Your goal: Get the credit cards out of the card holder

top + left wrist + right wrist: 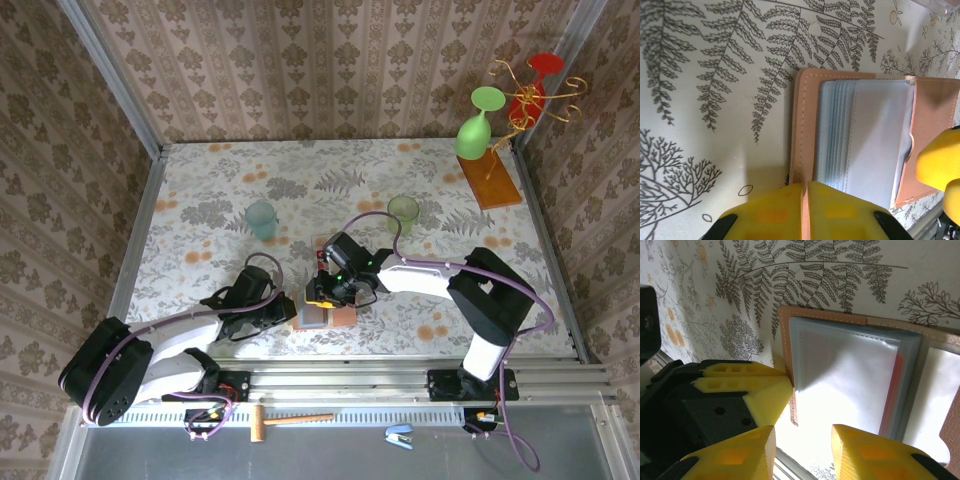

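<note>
Pressed together on the tan edge of the open card holder, the left claw pins it at the middle of the near edge of the worktop, while the right claw hovers spread above it, a red credit card showing inside.

Walls: beige damask wallpaper is covering 3 sides. Alu. corner post is framing the left rear edge. Table is showing a pale fern/floral print w/ orange blooms. Alu. rails are running along the near edge, w/ a grey panel lying below. Light is falling evenly and casting soft shadows.
</note>
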